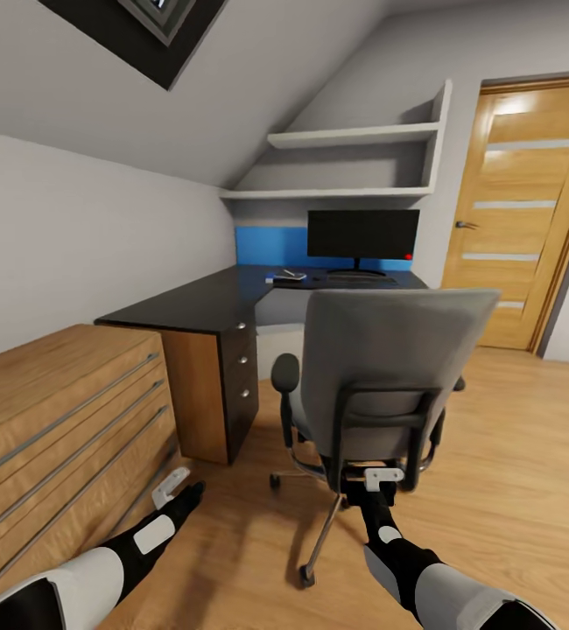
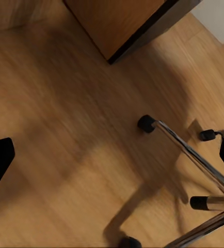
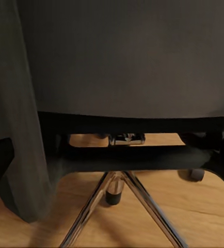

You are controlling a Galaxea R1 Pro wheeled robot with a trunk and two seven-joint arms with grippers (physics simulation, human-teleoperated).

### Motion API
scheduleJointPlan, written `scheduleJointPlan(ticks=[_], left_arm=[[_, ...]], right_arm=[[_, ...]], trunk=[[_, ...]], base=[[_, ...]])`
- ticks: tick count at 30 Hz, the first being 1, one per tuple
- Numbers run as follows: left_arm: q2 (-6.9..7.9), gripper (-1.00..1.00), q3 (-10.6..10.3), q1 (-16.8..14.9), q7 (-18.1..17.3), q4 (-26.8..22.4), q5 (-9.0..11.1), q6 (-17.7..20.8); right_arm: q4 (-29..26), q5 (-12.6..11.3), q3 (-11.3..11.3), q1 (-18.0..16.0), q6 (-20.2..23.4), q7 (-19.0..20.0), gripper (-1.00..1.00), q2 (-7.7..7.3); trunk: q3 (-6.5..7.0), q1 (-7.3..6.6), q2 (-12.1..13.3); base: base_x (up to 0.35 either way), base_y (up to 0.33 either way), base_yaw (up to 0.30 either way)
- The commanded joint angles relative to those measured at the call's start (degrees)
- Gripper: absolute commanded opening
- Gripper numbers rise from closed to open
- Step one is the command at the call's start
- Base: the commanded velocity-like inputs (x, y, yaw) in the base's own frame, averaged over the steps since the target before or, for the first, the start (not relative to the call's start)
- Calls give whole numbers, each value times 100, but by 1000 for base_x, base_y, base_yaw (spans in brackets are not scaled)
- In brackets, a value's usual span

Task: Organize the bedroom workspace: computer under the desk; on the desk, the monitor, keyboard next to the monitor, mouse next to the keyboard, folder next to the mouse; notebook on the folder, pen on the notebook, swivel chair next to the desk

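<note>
Sloped grey walls frame the black surface [image 1: 188, 302]; your right tool [image 1: 382, 479] (grip unclear) meets the swivel chair [image 1: 389, 367] backrest, left tool [image 1: 171, 487] idle; next, move the chair up to the desk.

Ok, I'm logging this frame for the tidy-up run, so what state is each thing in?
Chair: upright on the floor, back toward the robot, short of the desk.
Monitor: upright on the desk, screen dark.
Door: shut.
Desk drawers: shut.
Left gripper: low over the floor, open.
Right gripper: by the chair's back; jaws cannot be told.
</note>
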Motion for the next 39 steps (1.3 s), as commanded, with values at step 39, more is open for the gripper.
scheduleJointPlan(ticks=[39], left_arm=[[-544, 100, -763, -2, 18, -12, -567, -4]], right_arm=[[4, -40, 60, -5, -14, -17, 100, 0]], trunk=[[-78, -1, -3]], base=[[95, 28, 76]])
